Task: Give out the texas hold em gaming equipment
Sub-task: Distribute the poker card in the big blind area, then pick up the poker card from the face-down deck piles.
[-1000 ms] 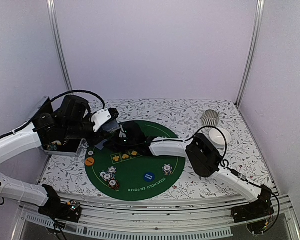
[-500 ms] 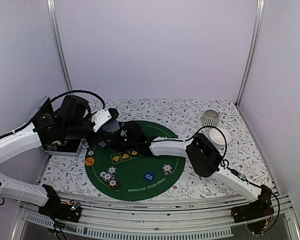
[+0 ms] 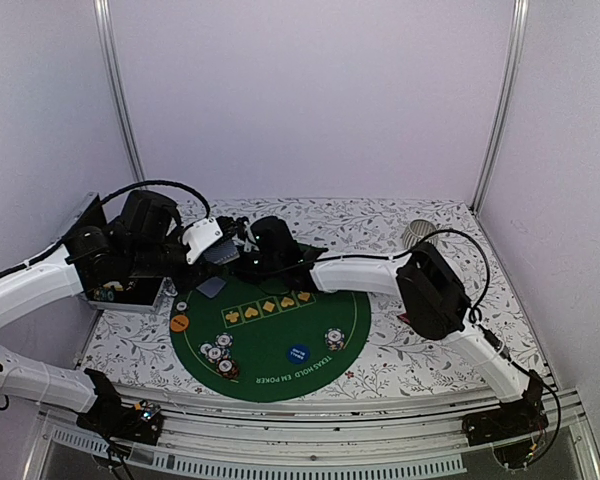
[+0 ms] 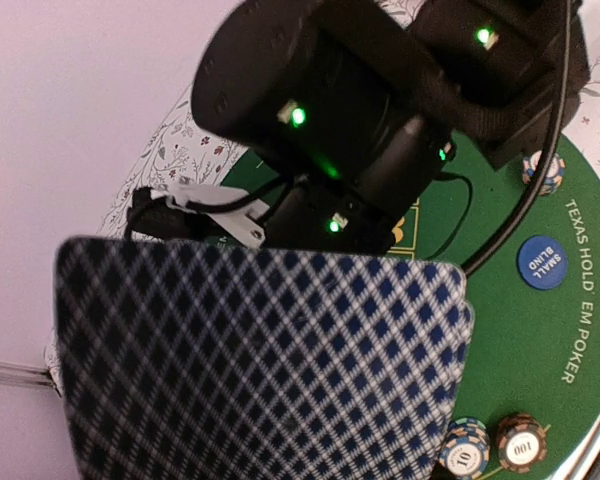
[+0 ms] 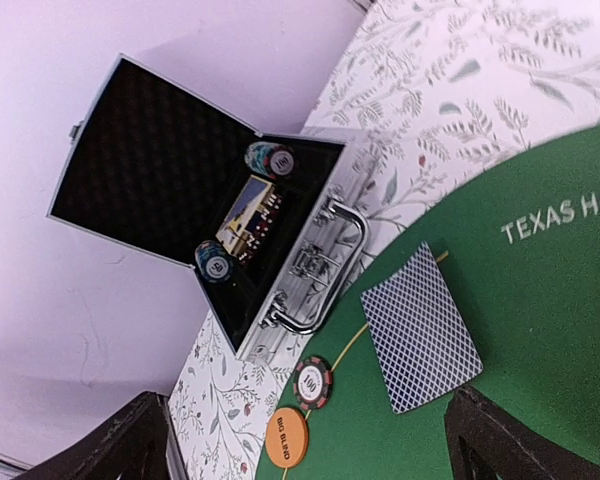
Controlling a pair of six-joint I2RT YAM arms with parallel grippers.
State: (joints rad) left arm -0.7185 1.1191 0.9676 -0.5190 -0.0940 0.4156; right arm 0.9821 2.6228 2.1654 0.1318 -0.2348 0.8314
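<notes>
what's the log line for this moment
left fingers: shut on card stack | right fingers: open, empty | single card: face down on green mat | metal case: open

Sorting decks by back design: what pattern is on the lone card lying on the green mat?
The card shows a blue-and-white diamond lattice, clearest in the right wrist view.

Open metal case (image 5: 150, 150) beside green mat (image 5: 540, 330), floral table (image 5: 450, 110).

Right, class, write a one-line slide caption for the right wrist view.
One card lies face down on the green mat, near an open metal case holding chips.
</notes>
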